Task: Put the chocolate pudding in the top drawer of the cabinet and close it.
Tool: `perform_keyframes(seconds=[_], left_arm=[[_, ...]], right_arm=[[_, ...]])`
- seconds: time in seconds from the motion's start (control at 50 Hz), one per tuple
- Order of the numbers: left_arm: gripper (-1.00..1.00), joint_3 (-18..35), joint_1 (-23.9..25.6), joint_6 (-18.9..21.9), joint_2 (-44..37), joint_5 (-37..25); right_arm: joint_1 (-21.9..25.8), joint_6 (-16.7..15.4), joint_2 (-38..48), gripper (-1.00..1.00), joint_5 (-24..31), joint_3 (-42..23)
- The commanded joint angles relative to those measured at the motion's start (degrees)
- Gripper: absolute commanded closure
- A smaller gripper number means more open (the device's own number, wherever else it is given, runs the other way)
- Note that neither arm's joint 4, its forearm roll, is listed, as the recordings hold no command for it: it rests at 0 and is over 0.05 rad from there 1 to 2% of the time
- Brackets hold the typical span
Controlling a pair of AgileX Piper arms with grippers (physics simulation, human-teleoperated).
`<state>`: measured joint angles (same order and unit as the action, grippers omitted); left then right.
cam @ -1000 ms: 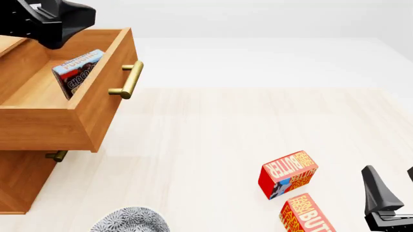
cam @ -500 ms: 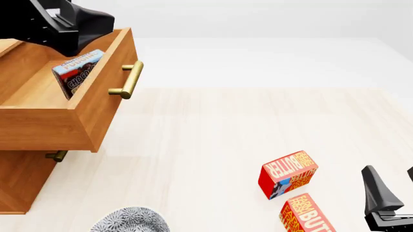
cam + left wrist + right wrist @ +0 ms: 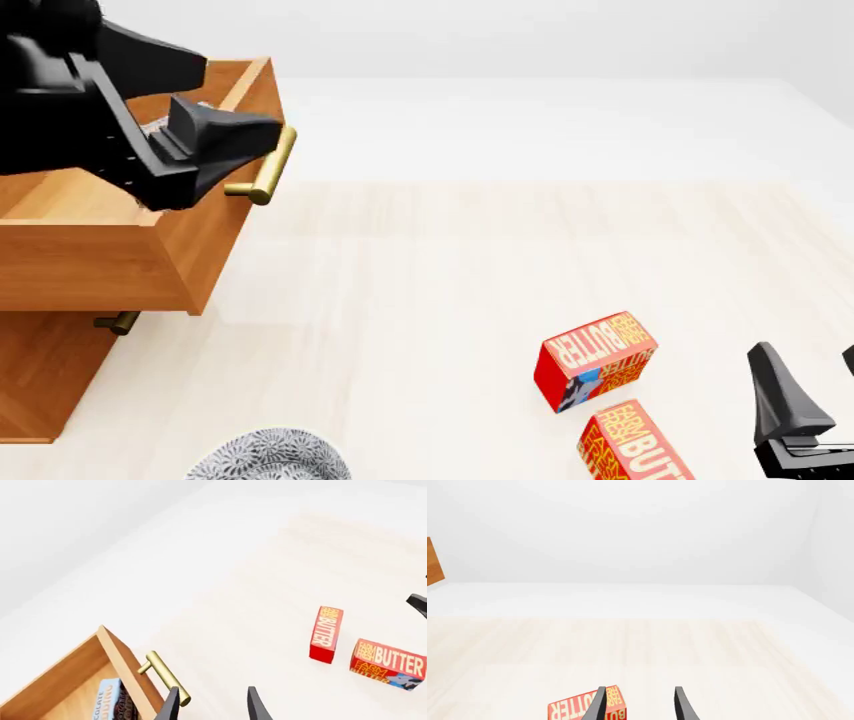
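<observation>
The left gripper [image 3: 210,706], jaws parted and empty, hovers just beside the brass handle [image 3: 167,677] of the open top drawer [image 3: 123,667]. The chocolate pudding [image 3: 110,700] lies inside, behind the jaws, apparently on edge. The right gripper [image 3: 638,702] is parted, empty.

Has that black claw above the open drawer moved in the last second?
Yes. The left gripper has swung rightward, from the drawer's back corner toward the brass handle.
</observation>
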<state>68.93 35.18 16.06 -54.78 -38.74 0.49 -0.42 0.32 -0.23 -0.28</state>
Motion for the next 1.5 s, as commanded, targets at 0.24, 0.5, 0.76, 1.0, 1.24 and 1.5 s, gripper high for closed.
perform_keyframes(seconds=[0.24,0.5,0.76,1.0,1.24,1.5], left_arm=[[-1.0,-9.2,7.4,-2.4,-0.2,3.5],[-1.0,-10.5,11.8,-3.9,-4.9,7.1],[-1.0,-11.1,12.8,-5.2,-6.6,8.3],[-1.0,-12.1,13.7,-7.4,-7.9,9.6],[-1.0,-14.6,14.6,-9.9,-9.4,12.1],[-1.0,-17.4,14.1,-13.3,-11.3,14.5]], right_arm=[[0.0,0.0,0.0,-1.0,0.0,0.0],[0.0,0.0,0.0,-1.0,0.0,0.0],[0.0,0.0,0.0,-1.0,0.0,0.0],[0.0,0.0,0.0,-1.0,0.0,0.0],[0.0,0.0,0.0,-1.0,0.0,0.0],[0.0,0.0,0.0,-1.0,0.0,0.0]])
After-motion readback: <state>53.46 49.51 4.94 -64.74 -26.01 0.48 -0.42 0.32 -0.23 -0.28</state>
